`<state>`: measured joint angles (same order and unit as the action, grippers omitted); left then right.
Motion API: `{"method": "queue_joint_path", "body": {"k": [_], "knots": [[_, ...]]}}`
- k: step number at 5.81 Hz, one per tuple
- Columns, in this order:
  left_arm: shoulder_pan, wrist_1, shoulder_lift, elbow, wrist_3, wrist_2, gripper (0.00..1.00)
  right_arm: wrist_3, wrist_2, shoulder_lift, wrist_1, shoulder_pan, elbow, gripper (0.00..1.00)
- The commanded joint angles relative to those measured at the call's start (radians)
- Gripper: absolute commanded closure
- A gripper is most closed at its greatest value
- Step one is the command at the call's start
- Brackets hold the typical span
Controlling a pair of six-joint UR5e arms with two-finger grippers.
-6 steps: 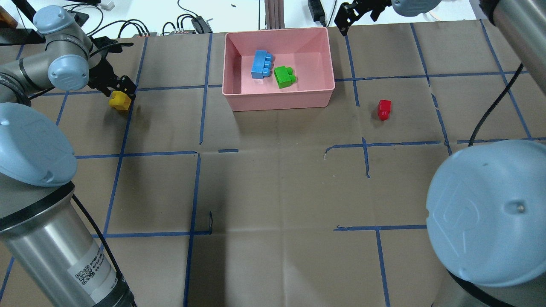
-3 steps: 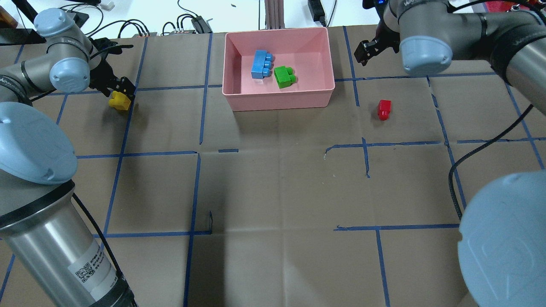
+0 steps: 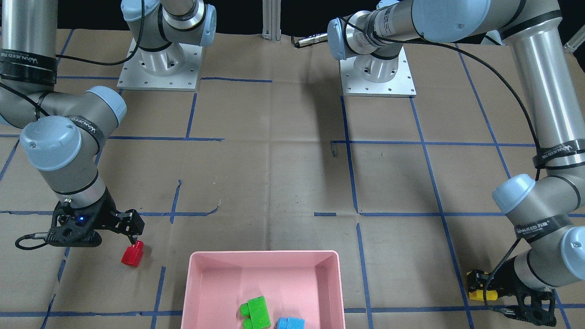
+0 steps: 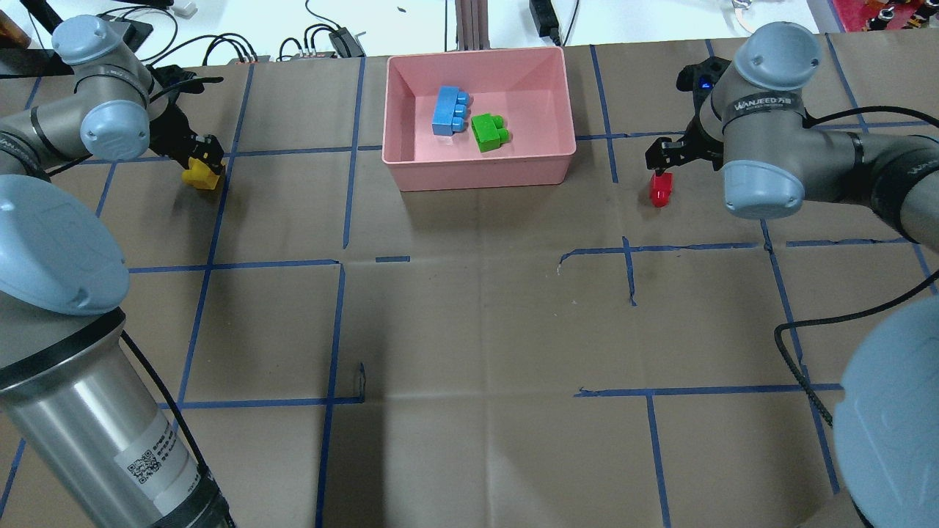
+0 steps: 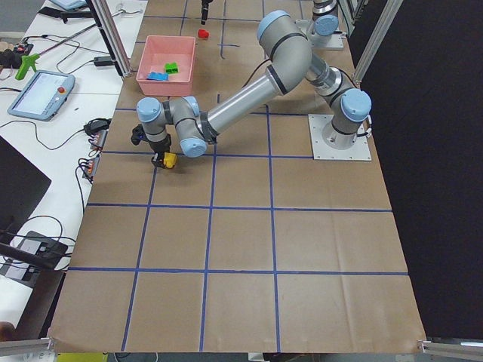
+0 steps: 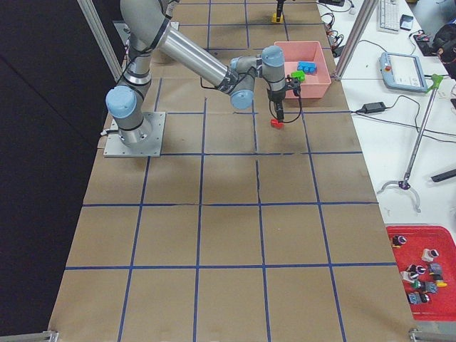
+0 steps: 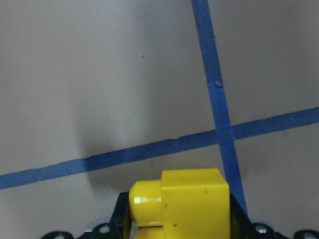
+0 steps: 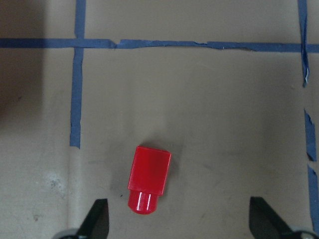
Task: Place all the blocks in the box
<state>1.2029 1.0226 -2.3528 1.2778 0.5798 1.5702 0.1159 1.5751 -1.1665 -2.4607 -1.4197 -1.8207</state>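
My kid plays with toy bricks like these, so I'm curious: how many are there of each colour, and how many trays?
green brick: 1
light blue brick: 1
yellow brick: 1
red brick: 1
pink tray: 1
Total: 5 things, 4 of them bricks.

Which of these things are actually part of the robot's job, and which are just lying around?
Part of the job: yellow brick, red brick, blue brick, green brick, pink box.

Just lying about: cables, handheld screen, red tray of small parts.
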Motion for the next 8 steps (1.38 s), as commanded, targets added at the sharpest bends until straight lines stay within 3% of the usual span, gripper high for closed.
{"method": "queue_joint_path", "body": {"k": [1,2,4,6,8], "knots": [[0.0,0.002,0.016,-0.017,-0.035,-0.001,0.77,-0.094,-0.006,0.034,-0.003,-0.005,-0.003,0.01],[0.001,0.008,0.05,-0.041,-0.07,-0.001,0.86,-0.094,-0.071,0.063,-0.006,-0.005,0.003,0.01],[0.047,0.154,0.098,-0.167,-0.261,-0.002,0.91,-0.081,-0.08,0.097,-0.04,-0.005,0.008,0.0],[0.235,0.357,0.119,-0.315,-0.61,-0.001,0.91,-0.079,-0.073,0.103,-0.041,-0.005,0.008,0.01],[0.43,0.349,0.074,-0.394,-0.948,-0.018,0.9,-0.079,-0.075,0.103,-0.069,-0.005,0.008,0.06]]}}
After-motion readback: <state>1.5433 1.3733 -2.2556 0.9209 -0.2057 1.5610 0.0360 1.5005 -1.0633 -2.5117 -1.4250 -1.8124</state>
